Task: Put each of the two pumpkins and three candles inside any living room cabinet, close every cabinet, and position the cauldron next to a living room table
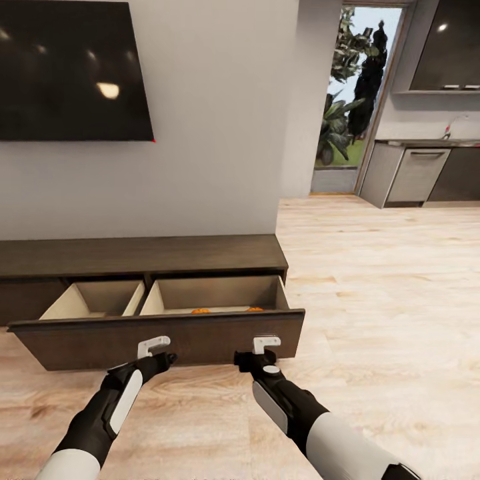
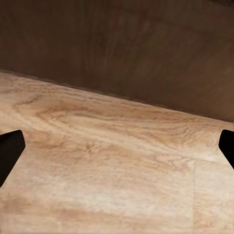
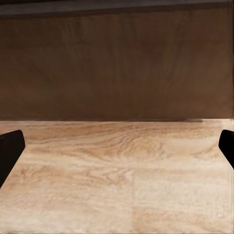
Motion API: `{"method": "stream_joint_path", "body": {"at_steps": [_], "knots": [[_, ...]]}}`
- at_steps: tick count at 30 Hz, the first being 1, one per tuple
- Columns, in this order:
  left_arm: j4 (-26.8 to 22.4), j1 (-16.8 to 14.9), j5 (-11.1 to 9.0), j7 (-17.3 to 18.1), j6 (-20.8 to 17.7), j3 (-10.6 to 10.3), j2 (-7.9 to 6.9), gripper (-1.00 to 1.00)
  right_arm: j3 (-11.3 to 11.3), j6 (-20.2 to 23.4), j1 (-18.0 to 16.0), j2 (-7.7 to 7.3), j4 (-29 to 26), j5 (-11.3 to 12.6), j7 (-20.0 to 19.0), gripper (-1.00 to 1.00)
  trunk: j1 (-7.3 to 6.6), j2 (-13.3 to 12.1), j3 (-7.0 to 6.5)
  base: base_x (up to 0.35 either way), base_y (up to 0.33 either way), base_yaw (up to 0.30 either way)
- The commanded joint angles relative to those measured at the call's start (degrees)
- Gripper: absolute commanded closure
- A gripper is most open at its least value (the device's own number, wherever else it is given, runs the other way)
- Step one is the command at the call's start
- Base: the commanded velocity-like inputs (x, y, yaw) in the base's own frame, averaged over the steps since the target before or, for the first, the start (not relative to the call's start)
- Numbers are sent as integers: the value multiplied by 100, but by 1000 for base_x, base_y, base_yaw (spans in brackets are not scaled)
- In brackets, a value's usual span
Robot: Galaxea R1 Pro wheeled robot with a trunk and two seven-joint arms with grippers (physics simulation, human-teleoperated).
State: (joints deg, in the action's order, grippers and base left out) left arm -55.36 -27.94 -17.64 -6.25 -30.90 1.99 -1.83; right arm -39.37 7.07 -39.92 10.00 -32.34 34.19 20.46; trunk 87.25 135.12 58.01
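1. Straight ahead in the head view, the long, low dark-brown wood cabinet [image 1: 153,257] stands against the grey wall with its wide drawer [image 1: 167,333] pulled out. Two small orange ribbed pumpkins [image 1: 200,311] [image 1: 254,309] peek over the drawer front in the right-hand compartment, just beyond the right gripper [image 1: 241,359]. The left gripper [image 1: 170,359] hovers at the same drawer front, further left; both black claws sit close against the panel, and from here I cannot tell how wide either stands.
2. Through the left wrist view, the left claw's fingertips [image 2: 9,151] sit at opposite edges, spread wide with nothing between them; pale wood-plank floor [image 2: 117,170] lies below and the dark drawer front ahead.
3. Through the right wrist view, the right claw's fingertips [image 3: 9,151] likewise stand wide apart and empty, facing the same brown panel [image 3: 117,68] over the floor.
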Motion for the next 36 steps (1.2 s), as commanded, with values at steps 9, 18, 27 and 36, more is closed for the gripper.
{"method": "stream_joint_path", "body": {"at_steps": [9,18,27,36], "knots": [[-86,14,395,-43,612,-108,10,-100,-36,-214,-7,0,268,11,37,-100,197,365,167,0,0,0],[-179,33,443,-142,766,-154,109,-100,-36,-417,-7,0,297,10,37,-100,395,726,329,0,0,0],[-177,139,430,-853,1287,-695,164,-100,-36,-1133,-7,0,343,25,44,-100,460,821,519,0,0,0],[-177,149,428,-878,1315,-734,165,-100,-36,-1180,-7,0,351,21,42,-100,483,833,719,0,0,0]]}}
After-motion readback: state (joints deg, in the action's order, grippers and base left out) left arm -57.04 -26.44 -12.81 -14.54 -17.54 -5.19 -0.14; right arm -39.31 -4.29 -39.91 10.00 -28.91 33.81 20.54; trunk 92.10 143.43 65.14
